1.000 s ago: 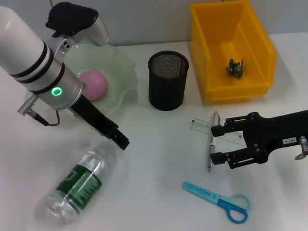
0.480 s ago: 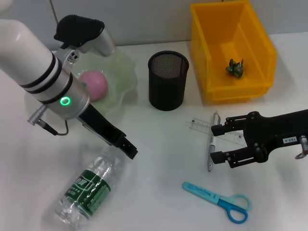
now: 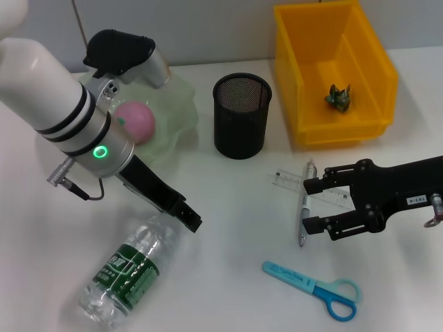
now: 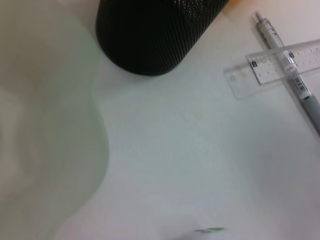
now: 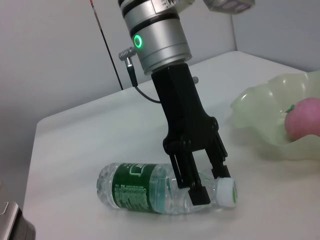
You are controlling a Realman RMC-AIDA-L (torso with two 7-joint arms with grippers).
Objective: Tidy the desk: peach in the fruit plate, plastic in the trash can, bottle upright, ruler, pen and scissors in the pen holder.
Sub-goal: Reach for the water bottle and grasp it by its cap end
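A clear water bottle (image 3: 131, 271) with a green label lies on its side at the front left; it also shows in the right wrist view (image 5: 150, 192). My left gripper (image 3: 187, 216) is open and low over its neck, one finger on each side just behind the white cap (image 5: 228, 191). My right gripper (image 3: 313, 205) is open at the right, its fingers well above the pen (image 3: 304, 211) and clear ruler (image 3: 311, 187). Blue scissors (image 3: 315, 287) lie in front of it. The pink peach (image 3: 136, 122) sits in the green fruit plate (image 3: 181, 104). The black mesh pen holder (image 3: 241, 114) stands mid-table.
The yellow bin (image 3: 377, 66) at the back right holds a crumpled green piece of plastic (image 3: 338, 97). The left wrist view shows the pen holder (image 4: 150, 35), ruler (image 4: 270, 67), pen (image 4: 300, 92) and plate rim (image 4: 75, 150). A wall runs along the table's far edge.
My left gripper has moved down and to the right onto the bottle's neck end. The bottle shifted and turned a little to the right. My right arm has not moved.
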